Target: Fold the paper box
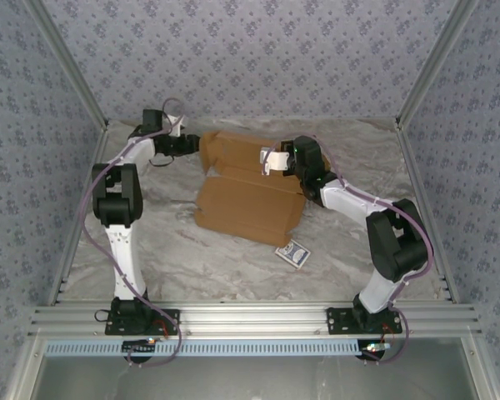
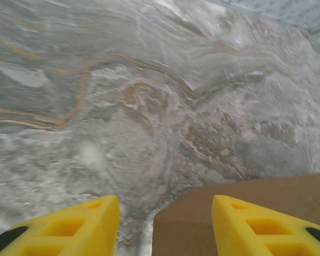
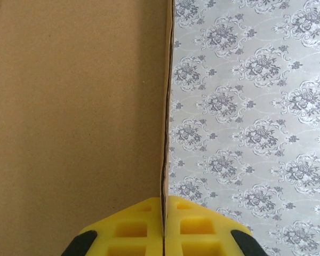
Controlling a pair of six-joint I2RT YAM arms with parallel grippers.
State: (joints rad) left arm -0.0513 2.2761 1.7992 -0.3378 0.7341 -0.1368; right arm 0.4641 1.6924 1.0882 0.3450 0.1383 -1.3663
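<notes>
Top view, rail (image 1: 250, 317): nearest the lens, holding both arm bases, well apart from the box (image 1: 248, 198).
Top view, box: brown cardboard at mid-table (image 1: 150, 250); the near part lies flat, and the far part looks creased and lifted.
Top view, card (image 1: 292, 254): small and blue, at the box's near right corner, touching it.
Top view, left gripper (image 1: 202, 143): at the box's far left corner.
Top view, right gripper (image 1: 267, 158): over the box's far part, near its middle.
Left wrist, left gripper (image 2: 165, 226): released; the yellow fingers (image 2: 90, 224) stand apart, with a box (image 2: 288, 194) corner reaching in between them. Neither pad seems to press on it.
Left wrist, table: bare marbled sheet beyond the box corner.
Right wrist, right gripper (image 3: 164, 224): clenched on the box (image 3: 74, 106); a thin cardboard edge runs straight into the seam between the pads.
Right wrist, wall (image 3: 250, 133): patterned paper seen past that edge, so the held panel is probably raised.
Done: apparently one panel is gripped and tipped up along its crease.
Left: likely most of the fold. No side walls stand, no tabs are tucked, and no closed box shape is formed yet.
</notes>
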